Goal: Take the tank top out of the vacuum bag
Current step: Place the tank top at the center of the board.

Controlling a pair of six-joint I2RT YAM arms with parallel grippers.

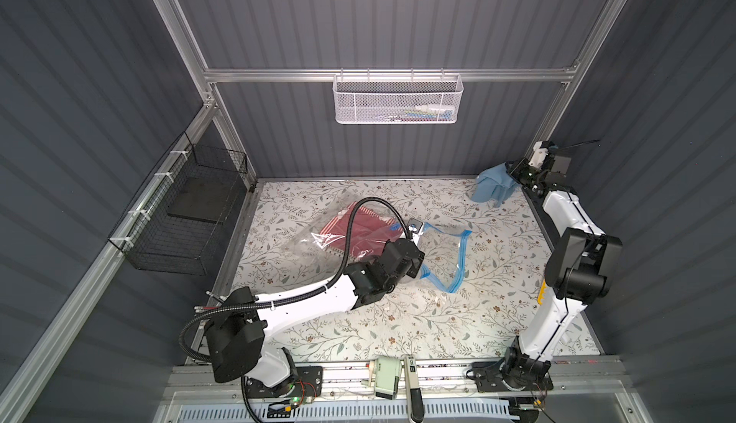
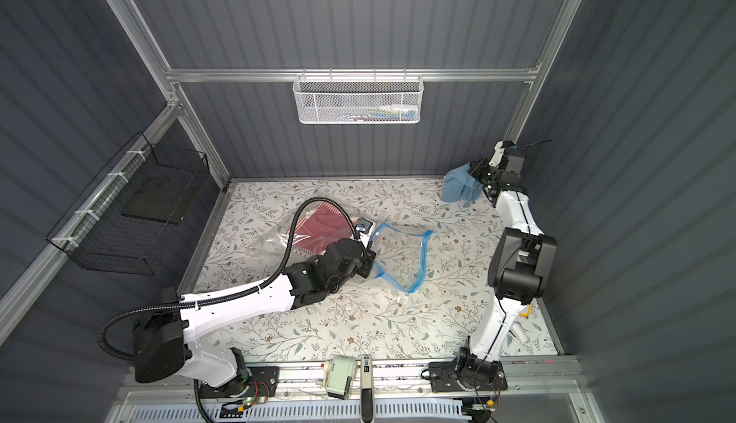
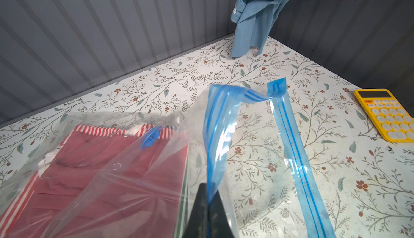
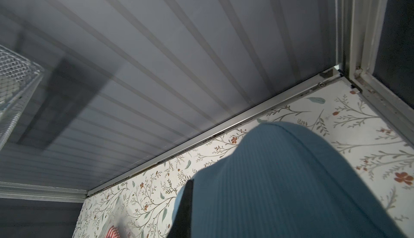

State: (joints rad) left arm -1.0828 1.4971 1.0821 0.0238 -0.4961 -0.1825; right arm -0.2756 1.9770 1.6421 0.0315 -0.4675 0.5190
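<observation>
The vacuum bag (image 1: pixel 442 249) (image 2: pixel 398 253) lies crinkled mid-table, its mouth with the blue zip strip (image 3: pixel 293 149) gaping open. A red striped garment (image 3: pixel 100 169) (image 1: pixel 358 227) lies inside beside the round blue valve cap (image 3: pixel 151 136). My left gripper (image 3: pixel 207 195) is shut on the bag's blue zip edge, the strip pinched between its black fingers. The light blue tank top (image 1: pixel 492 188) (image 2: pixel 460 188) (image 3: pixel 255 17) (image 4: pixel 291 180) hangs outside the bag at the far right corner, its lower end touching the table. My right gripper (image 1: pixel 513 176) is shut on it; the cloth hides most of the fingers.
A yellow calculator (image 3: pixel 387 113) lies on the table's right side, behind the right arm. A white mesh basket (image 1: pixel 398 98) hangs on the back wall and a black wire basket (image 1: pixel 187 218) on the left wall. A pale green device (image 1: pixel 388 375) sits on the front rail.
</observation>
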